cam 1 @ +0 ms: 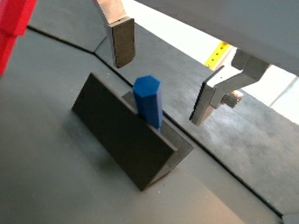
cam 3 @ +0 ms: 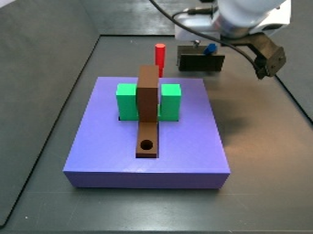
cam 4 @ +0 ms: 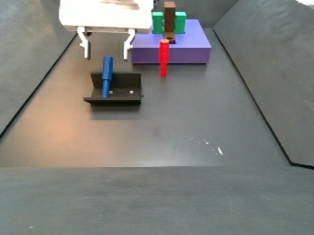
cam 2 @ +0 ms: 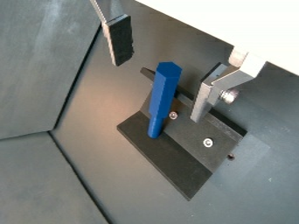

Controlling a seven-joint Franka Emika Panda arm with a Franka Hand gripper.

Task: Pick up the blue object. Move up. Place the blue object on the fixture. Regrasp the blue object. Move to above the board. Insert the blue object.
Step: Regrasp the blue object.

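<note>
The blue object (cam 1: 147,101) is a slim blue peg leaning at a slant on the fixture (cam 1: 122,131), a small dark block. It shows in both wrist views (cam 2: 160,101) and in a side view (cam 4: 106,76). My gripper (cam 1: 163,87) is open just above the fixture (cam 2: 187,157), with one finger (cam 2: 119,44) on each side of the peg's top and neither touching it. In a side view the gripper (cam 4: 106,48) hangs over the peg and fixture (cam 4: 114,92). The board (cam 3: 153,137) is a lavender slab with a green block (cam 3: 127,101) and a brown strip (cam 3: 148,119).
A red peg (cam 3: 159,53) stands at the board's far edge, close to the fixture (cam 3: 202,61); it also shows in a side view (cam 4: 164,55). Dark walls edge the floor on both sides. A yellow tape mark (cam 1: 215,54) lies beyond the floor.
</note>
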